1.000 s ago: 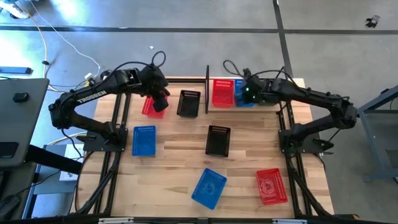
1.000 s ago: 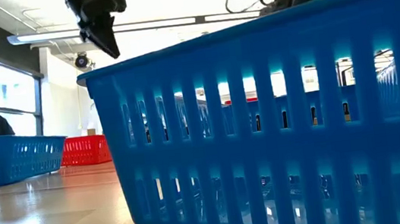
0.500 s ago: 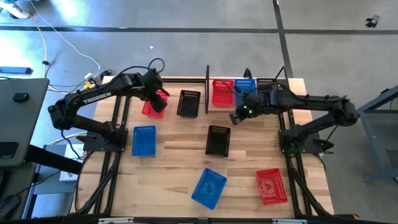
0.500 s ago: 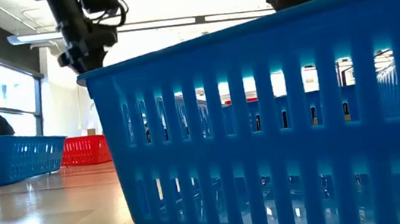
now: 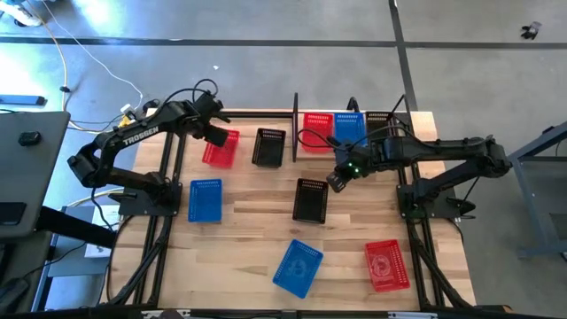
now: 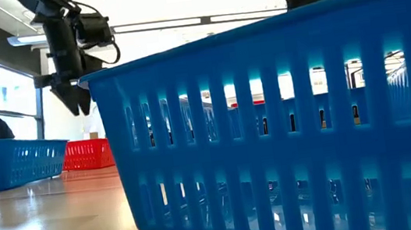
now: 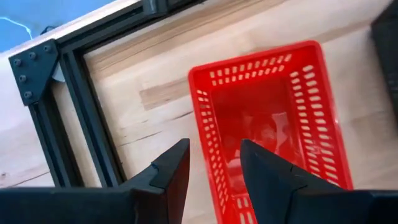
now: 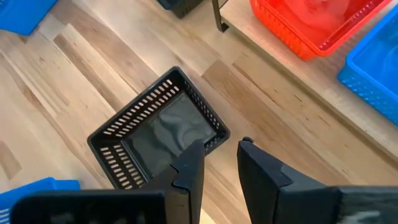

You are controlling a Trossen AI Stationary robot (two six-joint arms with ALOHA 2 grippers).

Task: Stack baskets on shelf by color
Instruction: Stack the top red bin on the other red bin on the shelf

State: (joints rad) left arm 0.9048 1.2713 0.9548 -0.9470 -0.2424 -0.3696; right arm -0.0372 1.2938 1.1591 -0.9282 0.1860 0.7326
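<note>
My left fingers (image 7: 211, 165) hang spread and empty over the rim of a red basket (image 5: 221, 147) lying on the desk (image 5: 248, 239) near its far left corner. My right fingers (image 8: 219, 160) hover parted, holding nothing, high up, off the far right corner of a black basket (image 5: 310, 199) at mid-desk. On the shelf (image 5: 354, 113) along the far edge sit a red (image 5: 316, 131), a blue (image 5: 349, 129) and a black basket. Another black basket (image 5: 269, 146) lies just left of the shelf. Two blue baskets (image 5: 205, 199) and one red one (image 5: 386, 264) lie nearer the front.
</note>
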